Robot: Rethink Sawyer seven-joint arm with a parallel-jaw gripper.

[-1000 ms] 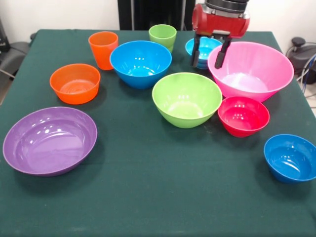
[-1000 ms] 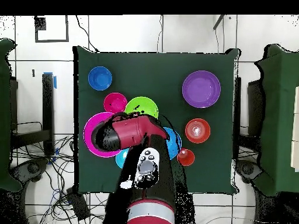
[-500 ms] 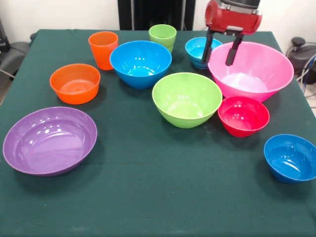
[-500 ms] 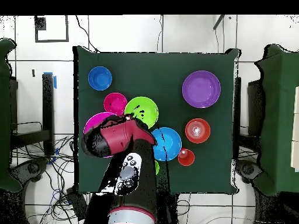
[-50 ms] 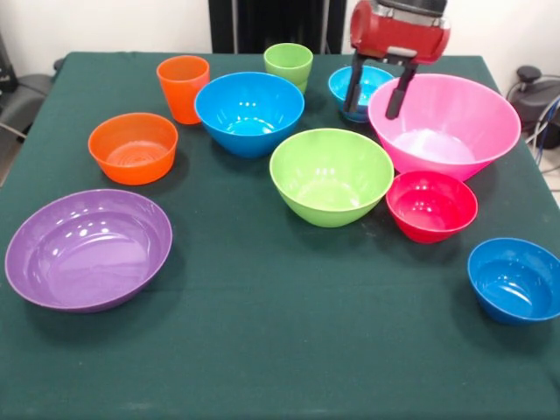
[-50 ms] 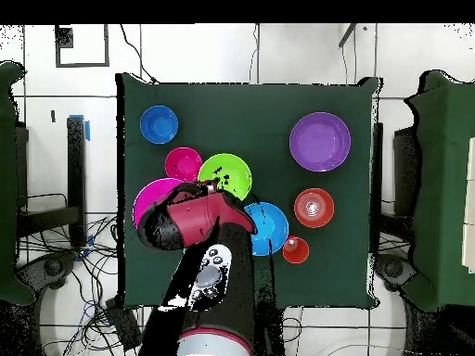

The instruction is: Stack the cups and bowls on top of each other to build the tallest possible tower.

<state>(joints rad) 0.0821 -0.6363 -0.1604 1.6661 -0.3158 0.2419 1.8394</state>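
Gripper: gripper (image 5: 375, 96) hangs with both fingers spread apart and nothing between them, straddling the near-left rim region where the pink bowl (image 5: 455, 131) meets the small blue bowl (image 5: 350, 87) behind it.
Arm: red wrist housing (image 5: 401, 31) sits just above; from overhead it covers part of the pink bowl and all of that small blue bowl.
Nearest bowls: pink bowl stands upright and empty; red bowl (image 5: 431, 206) just in front of it; lime green bowl (image 5: 331, 175) beside it toward the table's middle.
Further bowls: large blue bowl (image 5: 249, 112), orange bowl (image 5: 133, 147), purple bowl (image 5: 87, 248), second small blue bowl (image 5: 514, 280) alone at a near corner.
Cups: orange cup (image 5: 183, 87) and light green cup (image 5: 288, 64) stand upright at the far edge, apart.
Stacking: none yet; every piece sits singly on the green cloth (image 5: 289, 350).
Step in hand: likely choosing or lining up a first grasp on a rim.
Next move: probably lower one finger inside a rim, one outside, then close.
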